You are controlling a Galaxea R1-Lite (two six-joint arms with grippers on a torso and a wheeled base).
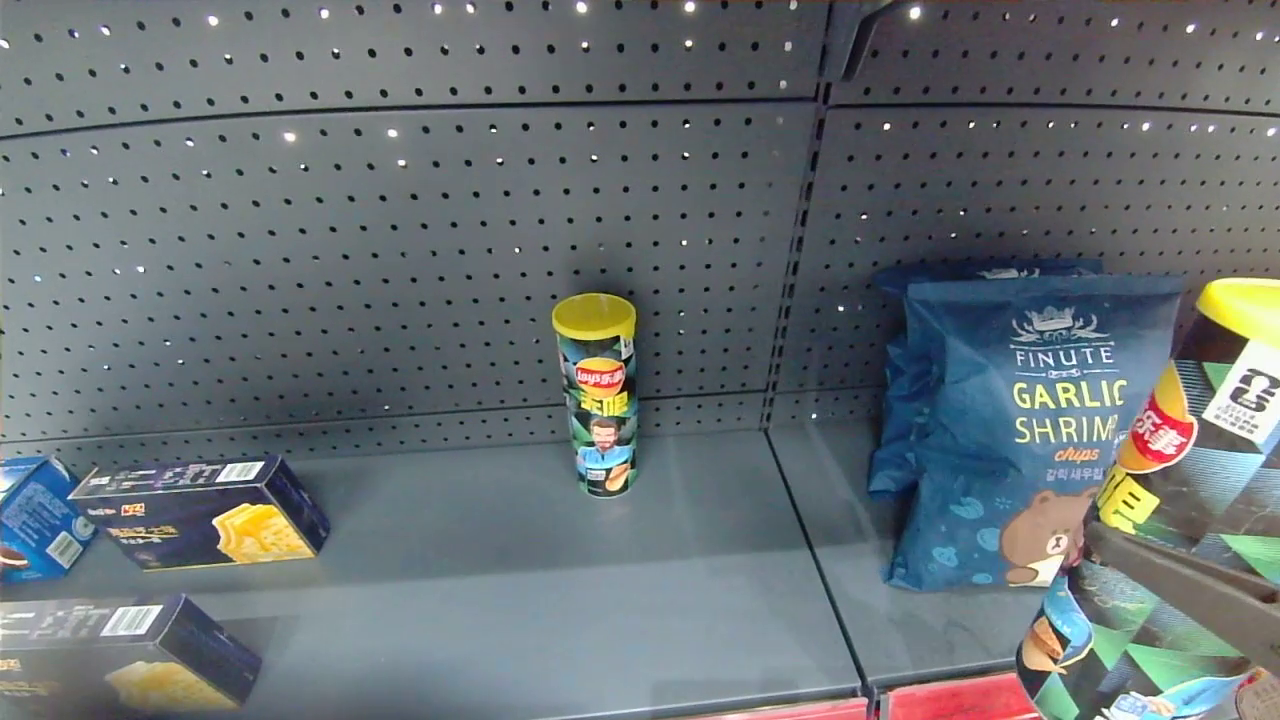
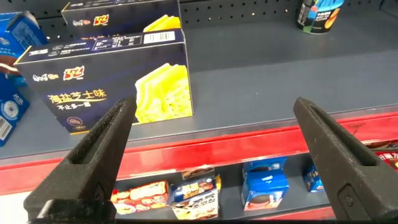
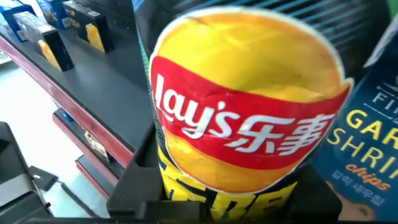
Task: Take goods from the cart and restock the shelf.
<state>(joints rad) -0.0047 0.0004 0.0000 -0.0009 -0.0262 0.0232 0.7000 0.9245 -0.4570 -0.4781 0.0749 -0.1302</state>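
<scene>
- Grey metal shelf [image 1: 480, 600] spans the head view; its widest bare stretch lies at about 9 o'clock from the held can, between the dark boxes and the chip bags, in front of the standing can.
- Blue chip bags [image 1: 1010, 430] stand upright against the back panel on the right-hand board; the held can is in front of them, out by the shelf's front lip.
- Held can [image 1: 1170, 480] is pinched in the right gripper [image 1: 1170, 580], fingers pressed onto its body; its long axis is tilted, yellow lid toward 1 o'clock, base toward 7 o'clock, so I judge it needs righting before it goes down.
- Standing can [image 1: 595, 395], same kind, is upright near the back panel, at about 10 o'clock from the held one and well apart; the right arm is plainly the nearer.
- Left gripper [image 2: 214, 106] hangs spread and empty in front of the shelf edge, near the dark boxes [image 2: 118, 81] at the left end.
</scene>
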